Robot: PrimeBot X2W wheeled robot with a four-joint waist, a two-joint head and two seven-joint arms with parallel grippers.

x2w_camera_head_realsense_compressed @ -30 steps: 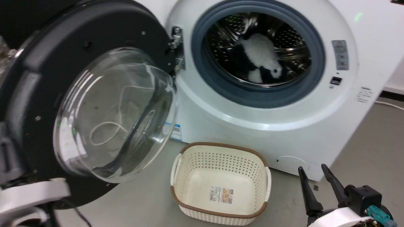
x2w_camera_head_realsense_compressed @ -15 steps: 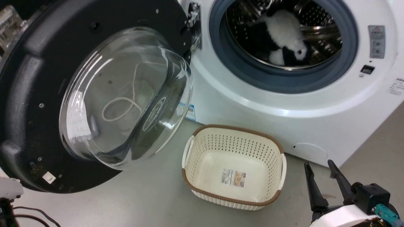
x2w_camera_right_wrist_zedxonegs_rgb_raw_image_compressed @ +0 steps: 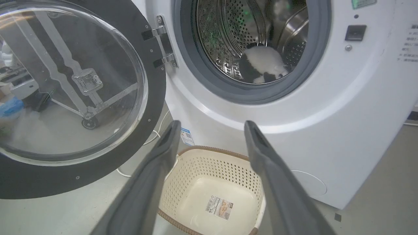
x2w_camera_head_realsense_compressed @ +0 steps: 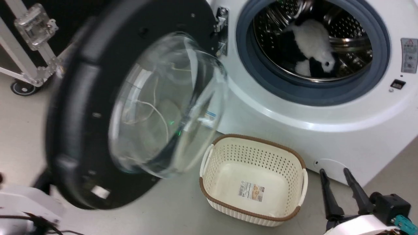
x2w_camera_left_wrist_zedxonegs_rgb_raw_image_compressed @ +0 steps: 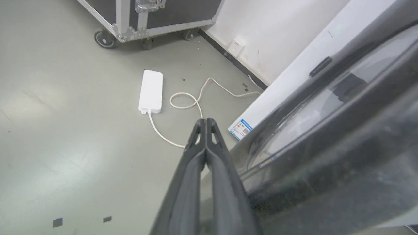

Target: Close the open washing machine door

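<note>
I judge I'm mid-push: my left pincer, fingers together, lies beside the outer face of the washing machine door, which stands half open, hinged at the left of the washing machine. My right pincer hangs spread, empty. Next calls for a firm sweep until it latches

A lab-like test room: washing machine, wheeled flight case, bare grey floor.
</note>
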